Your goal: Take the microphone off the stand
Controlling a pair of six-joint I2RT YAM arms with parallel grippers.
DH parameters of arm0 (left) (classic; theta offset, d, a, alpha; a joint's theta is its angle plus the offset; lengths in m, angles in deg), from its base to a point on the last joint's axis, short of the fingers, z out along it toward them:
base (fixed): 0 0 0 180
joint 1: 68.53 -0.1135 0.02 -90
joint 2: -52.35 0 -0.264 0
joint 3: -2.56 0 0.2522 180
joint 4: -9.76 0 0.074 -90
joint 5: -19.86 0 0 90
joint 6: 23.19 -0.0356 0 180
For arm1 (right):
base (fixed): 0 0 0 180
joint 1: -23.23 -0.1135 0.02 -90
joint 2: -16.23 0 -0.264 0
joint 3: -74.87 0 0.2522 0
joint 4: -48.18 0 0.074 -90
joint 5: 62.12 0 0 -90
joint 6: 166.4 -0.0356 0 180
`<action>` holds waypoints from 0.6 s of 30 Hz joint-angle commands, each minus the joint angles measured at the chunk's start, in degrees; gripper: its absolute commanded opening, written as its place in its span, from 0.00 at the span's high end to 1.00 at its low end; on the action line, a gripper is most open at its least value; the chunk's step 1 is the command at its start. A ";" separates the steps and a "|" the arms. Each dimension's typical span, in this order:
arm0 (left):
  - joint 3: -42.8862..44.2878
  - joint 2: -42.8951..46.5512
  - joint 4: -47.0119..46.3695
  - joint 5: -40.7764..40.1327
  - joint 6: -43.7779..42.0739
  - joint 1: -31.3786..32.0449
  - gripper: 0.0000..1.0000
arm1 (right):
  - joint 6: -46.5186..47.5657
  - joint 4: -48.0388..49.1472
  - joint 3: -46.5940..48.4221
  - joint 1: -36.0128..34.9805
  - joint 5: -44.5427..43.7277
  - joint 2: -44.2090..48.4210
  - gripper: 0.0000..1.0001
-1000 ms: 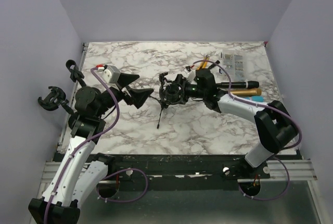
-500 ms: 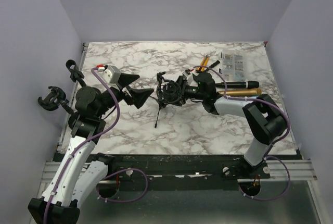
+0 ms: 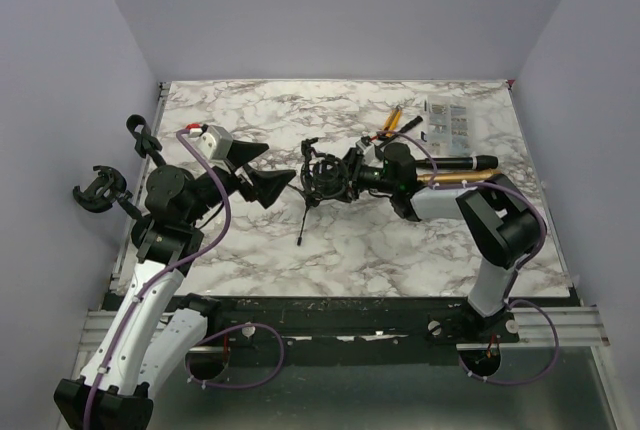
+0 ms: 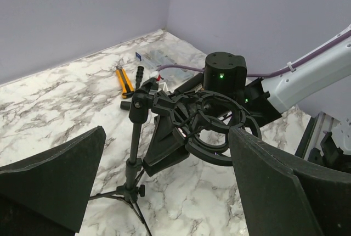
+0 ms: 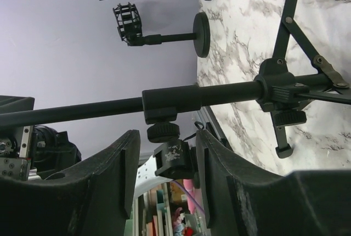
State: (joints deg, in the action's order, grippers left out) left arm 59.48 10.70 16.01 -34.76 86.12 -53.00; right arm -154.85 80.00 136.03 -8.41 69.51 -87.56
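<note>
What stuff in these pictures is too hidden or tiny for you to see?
- Top view: what, if anything, sits inside the black ring-shaped mount; too small, and tangled with the right gripper.
- Right wrist view: whether its fingers touch the black stand knob; the angle hides contact.
- Top view: one end of the gold stick; the right arm covers it.

Black stand (image 4: 132,162) on a white, grey-veined marble table (image 4: 55,110).

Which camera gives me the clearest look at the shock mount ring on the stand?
Left wrist: the shock mount ring faces it, large and unblocked. Top external shows it as a small dark tangle beside the right claw. Right wrist shows only the stand's pole, not the ring.
</note>
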 commanded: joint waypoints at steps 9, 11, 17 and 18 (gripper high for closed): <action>-0.38 -0.28 -0.60 0.31 0.02 0.47 0.03 | -2.85 6.19 2.05 -0.09 1.70 -3.96 0.65; -0.35 -0.41 -0.67 0.48 0.11 0.47 0.03 | -2.60 6.27 2.13 -0.09 1.79 -4.14 0.76; -0.43 -0.35 -0.84 0.49 0.19 0.45 0.03 | 8.40 -3.74 3.60 -0.17 -0.61 -1.52 1.00; -0.44 -0.45 -0.84 0.48 0.20 0.43 0.03 | 12.99 -9.59 4.54 -0.18 -2.40 -0.23 1.00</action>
State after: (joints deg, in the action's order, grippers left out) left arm 59.48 10.27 15.97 -34.76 86.12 -52.73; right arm -154.70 83.48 137.43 -8.43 70.65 -90.62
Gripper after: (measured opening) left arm 0.974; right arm 0.092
